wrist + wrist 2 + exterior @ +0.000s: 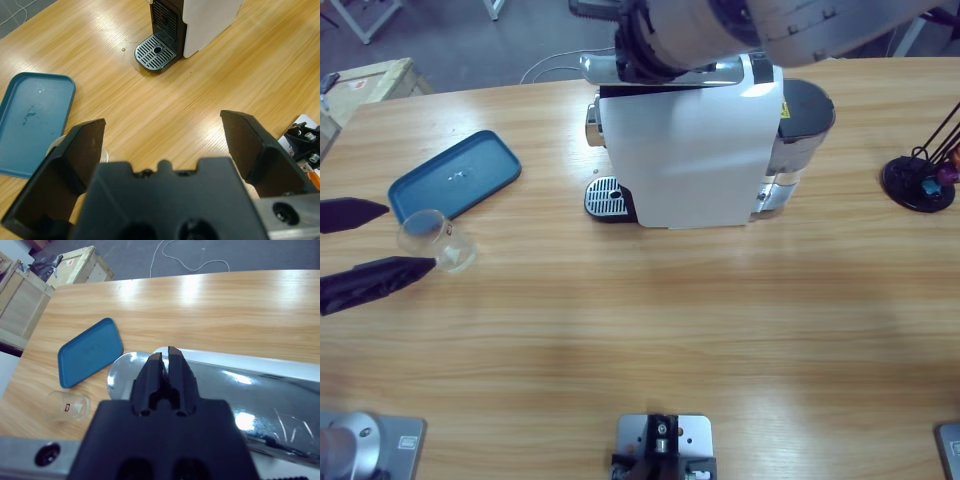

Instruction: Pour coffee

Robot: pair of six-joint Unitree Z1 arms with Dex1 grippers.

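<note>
- The glass cup (435, 238) stands upright on the table (650, 320), just beside the near edge of the blue tray (456, 174), well to the left of the coffee machine (690, 150) in the high view. Its long axis is vertical, with the mouth facing up; it only seems to lean toward the left edge of that view (the rim is faint, so this is a judgement).
- The left gripper (395, 238) comes in from that left edge with its jaws spread wide, one on each side of the cup; the lower jaw is at the cup's wall, and I cannot tell whether it touches. In the left wrist view only a sliver of the cup (102, 154) shows beside the left gripper (165, 145).
- The left arm is plainly the nearer one; I judge the coming move to be a closing of the jaws across the cup's width.
- From the cup, the drip grate (605, 197) lies well apart to the right, where the cup would presumably need to stand.
- The right gripper (165, 367) has its jaws pressed together over the machine's shiny chrome top (240, 390), holding nothing that can be seen.
- Writing: a small red mark on the cup (67, 406) shows in the right wrist view, too small to read; a yellow label (783, 107) on the machine is likewise unreadable.
- A black capsule stand (920, 180) sits at the table's far right.
</note>
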